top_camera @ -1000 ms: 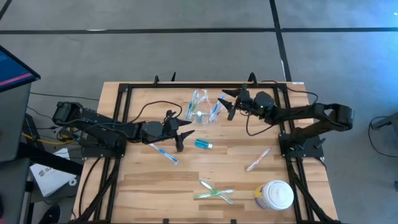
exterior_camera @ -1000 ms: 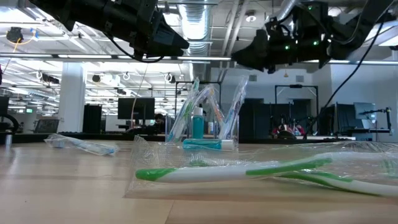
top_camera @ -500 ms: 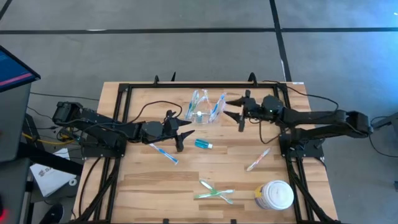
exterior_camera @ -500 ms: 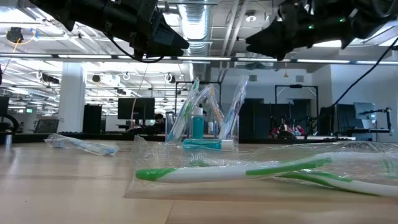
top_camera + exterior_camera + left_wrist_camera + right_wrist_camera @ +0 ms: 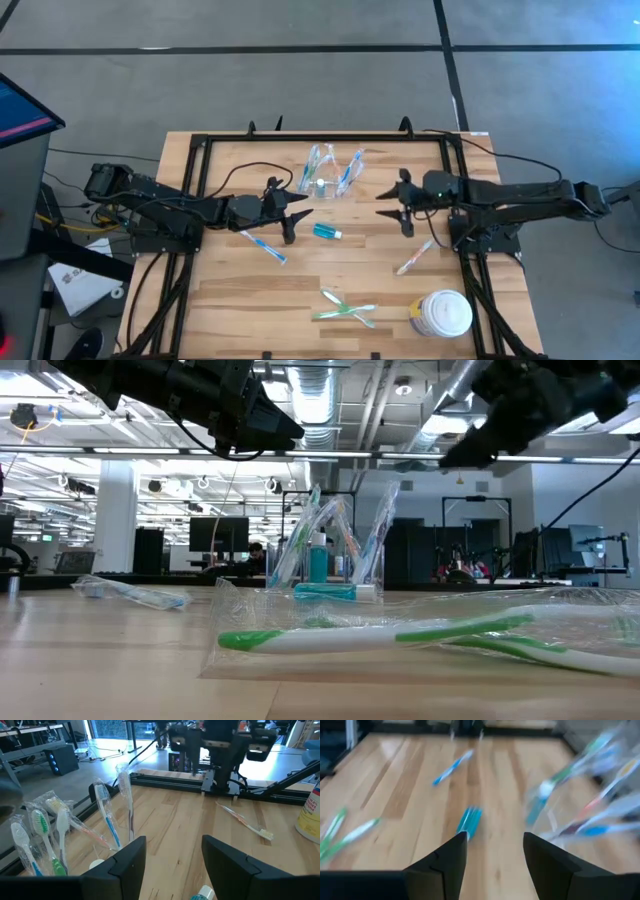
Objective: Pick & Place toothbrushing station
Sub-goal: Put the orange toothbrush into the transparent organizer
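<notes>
The clear holder (image 5: 330, 172) stands at the table's far middle with several toothbrushes upright in it; it also shows in the low view (image 5: 330, 550) and the left wrist view (image 5: 50, 835). A teal tube (image 5: 327, 232) lies on the wood nearer to me. A blue toothbrush (image 5: 263, 245), a whitish one (image 5: 414, 256) and wrapped green ones (image 5: 345, 310) also lie flat. My left gripper (image 5: 300, 218) hovers open, left of the tube. My right gripper (image 5: 390, 205) hovers open, right of the holder and tube, with nothing between its fingers (image 5: 492, 865).
A white lidded jar (image 5: 441, 314) stands at the near right corner. A black frame (image 5: 205, 150) runs along the table's left, far and right edges. Bare wood lies between the tube and the green toothbrushes.
My right gripper has drawn back from beside the holder, toward the table's near and right edges. It has also tipped up from a steep downward slant to a gentler one. It has stayed open. No object has moved.
</notes>
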`<state>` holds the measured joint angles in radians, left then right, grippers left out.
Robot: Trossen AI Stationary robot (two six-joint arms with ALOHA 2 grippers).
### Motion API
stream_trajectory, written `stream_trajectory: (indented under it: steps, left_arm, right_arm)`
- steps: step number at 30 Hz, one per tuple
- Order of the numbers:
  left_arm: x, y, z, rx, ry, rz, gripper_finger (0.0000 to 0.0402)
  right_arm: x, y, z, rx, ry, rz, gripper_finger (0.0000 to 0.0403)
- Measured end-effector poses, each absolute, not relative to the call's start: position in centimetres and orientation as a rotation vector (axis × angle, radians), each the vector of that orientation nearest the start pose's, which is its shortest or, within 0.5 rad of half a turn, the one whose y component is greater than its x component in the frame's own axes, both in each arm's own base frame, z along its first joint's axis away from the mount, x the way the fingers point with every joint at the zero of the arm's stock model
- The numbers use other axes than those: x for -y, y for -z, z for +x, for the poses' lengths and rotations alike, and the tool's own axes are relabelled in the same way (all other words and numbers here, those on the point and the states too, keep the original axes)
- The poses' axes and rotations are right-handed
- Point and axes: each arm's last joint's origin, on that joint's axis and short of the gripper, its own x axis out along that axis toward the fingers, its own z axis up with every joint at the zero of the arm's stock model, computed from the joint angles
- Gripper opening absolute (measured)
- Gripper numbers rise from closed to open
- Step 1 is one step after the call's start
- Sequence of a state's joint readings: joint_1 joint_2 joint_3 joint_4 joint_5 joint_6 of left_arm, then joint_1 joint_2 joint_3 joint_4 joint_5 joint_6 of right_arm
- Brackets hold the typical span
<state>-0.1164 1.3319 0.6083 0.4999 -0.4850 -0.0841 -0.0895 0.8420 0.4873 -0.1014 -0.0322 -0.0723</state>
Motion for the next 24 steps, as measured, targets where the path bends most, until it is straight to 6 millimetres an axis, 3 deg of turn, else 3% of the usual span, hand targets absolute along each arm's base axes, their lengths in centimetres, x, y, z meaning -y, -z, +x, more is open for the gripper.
stream_trajectory:
  steps: [16,24]
  left_arm:
    - [1.8,-22.2,27.2,-0.199,-0.376,-0.017,0.0186]
    - [1.8,-22.2,27.2,-0.198,-0.376,-0.019,0.0186]
  right_arm:
    - [-1.1,-20.2,16.2,-0.804,-0.029,0.131,0.0160]
    - [-2.8,-19.7,15.8,-0.877,-0.097,0.136,0.0149]
